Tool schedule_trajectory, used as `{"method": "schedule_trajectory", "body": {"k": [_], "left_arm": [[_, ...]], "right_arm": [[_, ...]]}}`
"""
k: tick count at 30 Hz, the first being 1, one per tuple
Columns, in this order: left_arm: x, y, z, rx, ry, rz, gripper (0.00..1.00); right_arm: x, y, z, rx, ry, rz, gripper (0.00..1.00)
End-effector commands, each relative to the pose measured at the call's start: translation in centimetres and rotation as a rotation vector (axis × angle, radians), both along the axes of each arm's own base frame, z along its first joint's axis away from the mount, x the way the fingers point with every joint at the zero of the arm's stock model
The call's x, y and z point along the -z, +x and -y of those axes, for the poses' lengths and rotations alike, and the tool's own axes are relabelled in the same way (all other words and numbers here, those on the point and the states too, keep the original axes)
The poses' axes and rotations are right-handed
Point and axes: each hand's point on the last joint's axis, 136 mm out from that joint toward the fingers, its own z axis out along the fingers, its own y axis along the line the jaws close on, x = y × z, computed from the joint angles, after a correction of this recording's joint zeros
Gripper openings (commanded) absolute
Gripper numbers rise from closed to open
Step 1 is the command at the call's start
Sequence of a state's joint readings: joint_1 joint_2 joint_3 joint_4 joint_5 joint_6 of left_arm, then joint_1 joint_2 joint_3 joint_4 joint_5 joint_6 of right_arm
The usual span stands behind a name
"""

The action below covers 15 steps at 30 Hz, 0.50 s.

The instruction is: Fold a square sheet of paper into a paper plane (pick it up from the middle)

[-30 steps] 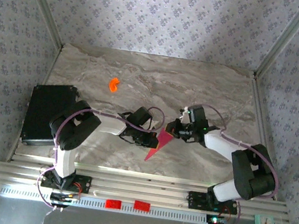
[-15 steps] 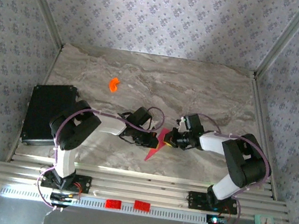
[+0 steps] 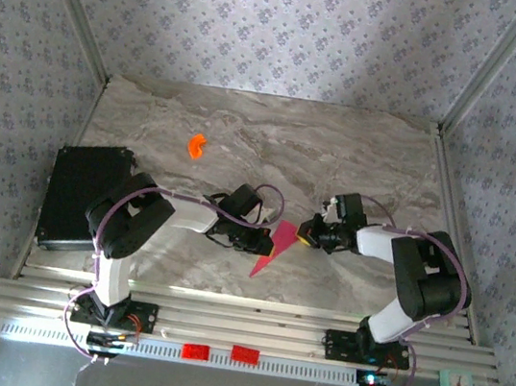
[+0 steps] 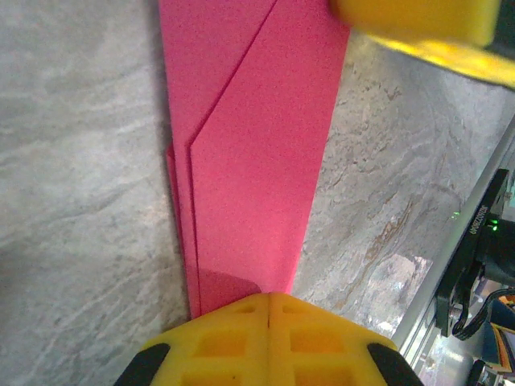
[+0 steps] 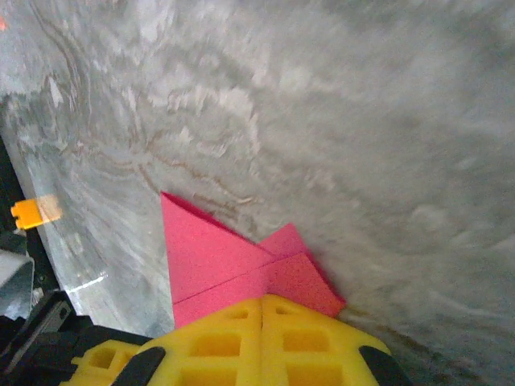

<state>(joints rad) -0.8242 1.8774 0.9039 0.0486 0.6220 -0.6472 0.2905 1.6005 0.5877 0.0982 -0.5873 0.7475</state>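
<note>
Paper plane [image 3: 272,249], still just a flat pink wedge, lies on the table [image 3: 342,147] between both grippers. Left gripper [image 3: 265,243] has its fingers together, tips resting on the paper. Right gripper [image 3: 305,236], also closed, touches the wide end. A small orange piece [image 3: 196,146] sits well beyond the left gripper. A black box [image 3: 83,196] is off to its left, contents can't tell.

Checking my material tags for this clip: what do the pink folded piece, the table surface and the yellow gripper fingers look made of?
Paper plane: thin matte paper, going by its sharp flat creases and layered edges. Table: grey veined stone look, faintly glossy; could be laminate. Fingers of the left gripper: likely moulded matte yellow plastic, with recessed square pockets.
</note>
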Motion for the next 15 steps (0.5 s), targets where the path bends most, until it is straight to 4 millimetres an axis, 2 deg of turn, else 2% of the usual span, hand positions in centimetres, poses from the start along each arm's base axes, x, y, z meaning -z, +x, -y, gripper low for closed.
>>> {"method": "schedule_trajectory", "body": {"k": [1, 7, 15], "left_arm": [[7.6, -4.2, -6.4, -0.016, 0.321, -0.157, 0.00], [7.4, -4.2, -6.3, -0.009, 0.318, -0.154, 0.00], [7.2, -4.2, -6.4, -0.006, 0.314, -0.146, 0.00]], "right_arm": [[1.0, 0.8, 2.6, 0.074, -0.082, -0.009, 0.00], [0.4, 1.7, 3.7, 0.115, -0.063, 0.002, 0.00], [-4.2, 2.2, 3.0, 0.096, -0.029, 0.115, 0.00]]}}
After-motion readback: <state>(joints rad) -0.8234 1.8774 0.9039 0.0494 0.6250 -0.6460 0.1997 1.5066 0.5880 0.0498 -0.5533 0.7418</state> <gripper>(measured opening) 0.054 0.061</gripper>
